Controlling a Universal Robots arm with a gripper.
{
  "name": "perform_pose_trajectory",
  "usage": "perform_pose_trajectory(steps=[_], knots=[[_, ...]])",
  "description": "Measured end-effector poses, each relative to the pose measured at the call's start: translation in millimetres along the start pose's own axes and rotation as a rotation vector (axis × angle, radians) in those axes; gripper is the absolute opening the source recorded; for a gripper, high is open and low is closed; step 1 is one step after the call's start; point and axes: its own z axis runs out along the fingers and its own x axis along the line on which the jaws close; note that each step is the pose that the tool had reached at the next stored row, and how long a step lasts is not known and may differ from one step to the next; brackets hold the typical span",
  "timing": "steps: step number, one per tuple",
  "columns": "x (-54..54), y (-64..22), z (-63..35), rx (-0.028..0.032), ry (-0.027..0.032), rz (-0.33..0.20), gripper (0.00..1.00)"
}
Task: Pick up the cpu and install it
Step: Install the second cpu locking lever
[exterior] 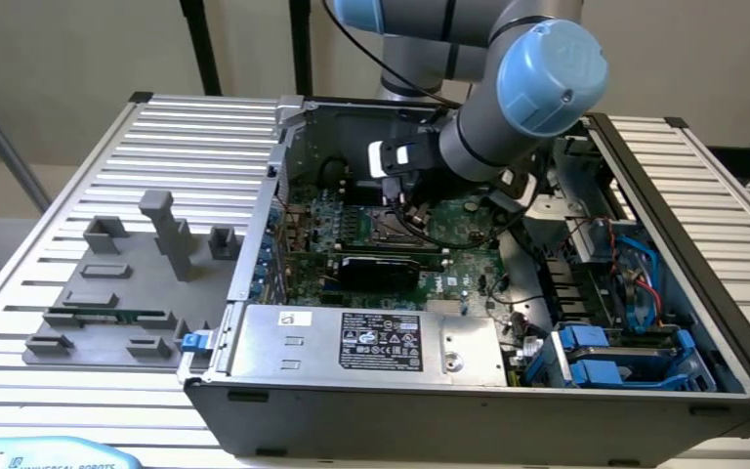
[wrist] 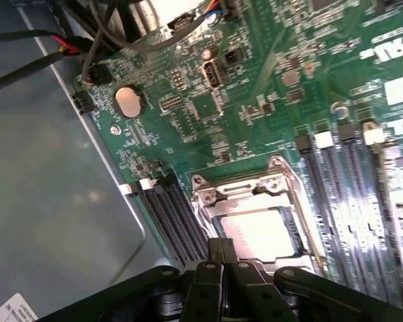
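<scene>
A pale silvery square, the cpu [wrist: 258, 233], lies flat inside the metal-framed socket [wrist: 282, 176] of the green motherboard [wrist: 255, 100]. In the wrist view my gripper [wrist: 223, 247] hangs over the socket's edge, its black fingers pressed together with nothing seen between them. In the exterior view the gripper [exterior: 408, 200] reaches down into the open computer case [exterior: 479, 391], just above the socket [exterior: 378, 227] near the board's middle.
Dark memory slots [wrist: 178, 215] flank the socket on both sides. Black cables [wrist: 107, 33] cross one corner of the board. A labelled silver metal panel covers the left and middle of the case's front. On the exterior view's left, a grey tray [exterior: 114, 293] of plastic blocks rests on the slatted table.
</scene>
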Motion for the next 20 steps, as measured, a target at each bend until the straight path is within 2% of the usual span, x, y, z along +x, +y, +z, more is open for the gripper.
perform_pose_trajectory(steps=[9, 13, 17, 20], knots=[[-19.5, -2.0, -24.5, 0.0, 0.0002, 0.0, 0.11], [-26.3, -2.5, -34.3, 0.0019, -0.0003, 0.001, 0.11], [-32.9, -4.2, -38.9, 0.0023, -0.0005, 0.002, 0.11], [-39.5, -8.9, -39.5, 0.0023, -0.0003, 0.002, 0.11]])
